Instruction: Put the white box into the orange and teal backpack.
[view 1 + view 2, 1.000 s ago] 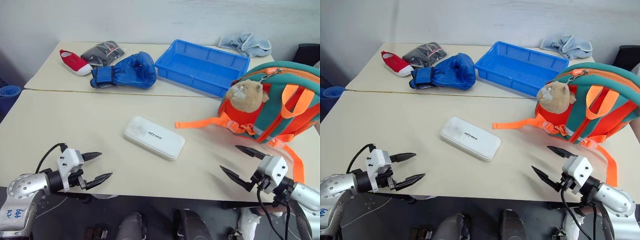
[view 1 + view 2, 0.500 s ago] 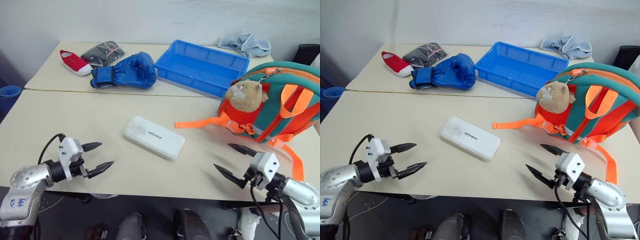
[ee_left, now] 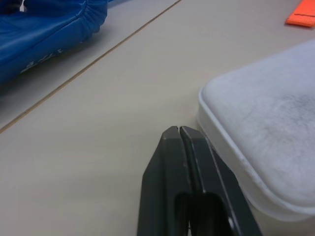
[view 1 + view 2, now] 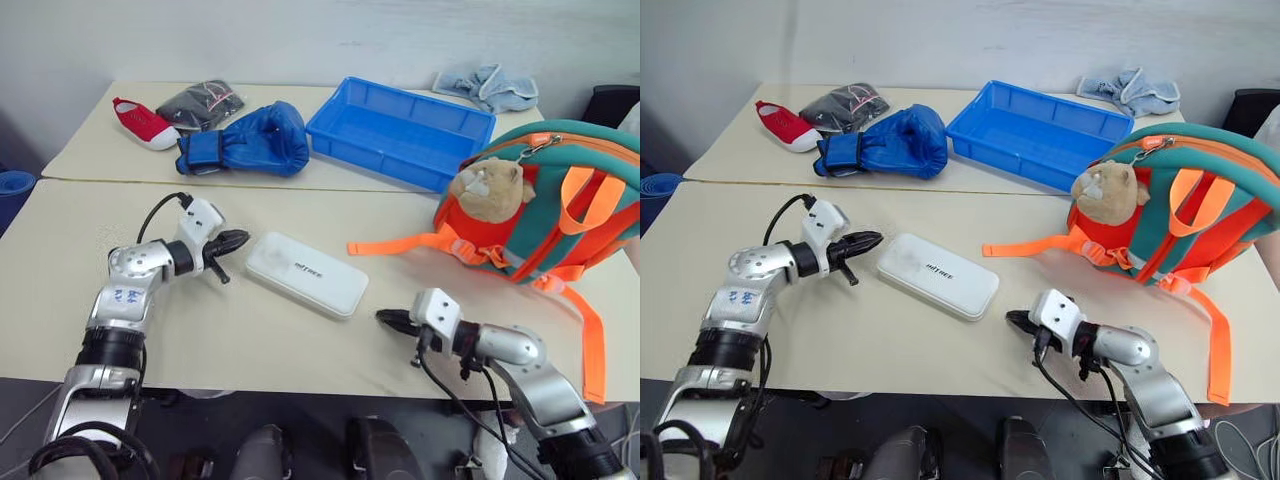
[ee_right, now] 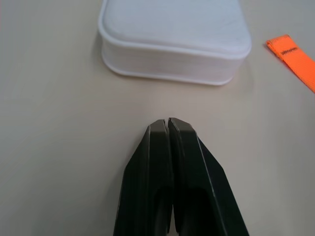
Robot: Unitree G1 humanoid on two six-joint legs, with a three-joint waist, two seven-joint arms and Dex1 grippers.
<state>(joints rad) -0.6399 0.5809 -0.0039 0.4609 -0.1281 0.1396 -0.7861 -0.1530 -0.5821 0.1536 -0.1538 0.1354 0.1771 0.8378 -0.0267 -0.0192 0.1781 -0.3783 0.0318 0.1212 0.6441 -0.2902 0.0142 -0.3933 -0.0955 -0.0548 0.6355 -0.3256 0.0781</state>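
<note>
Head stereo overhead; wrist cameras close-up.

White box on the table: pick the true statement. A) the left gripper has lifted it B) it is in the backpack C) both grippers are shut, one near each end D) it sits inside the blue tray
C: the white box lies flat on the table with the shut left gripper and shut right gripper near opposite ends.

The orange and teal backpack at the table's right edge is cut off by the picture's right side. The dark lettering on the white box is too small to read. In the left wrist view the white box's far end runs out of frame, as does the blue boxing glove
</note>
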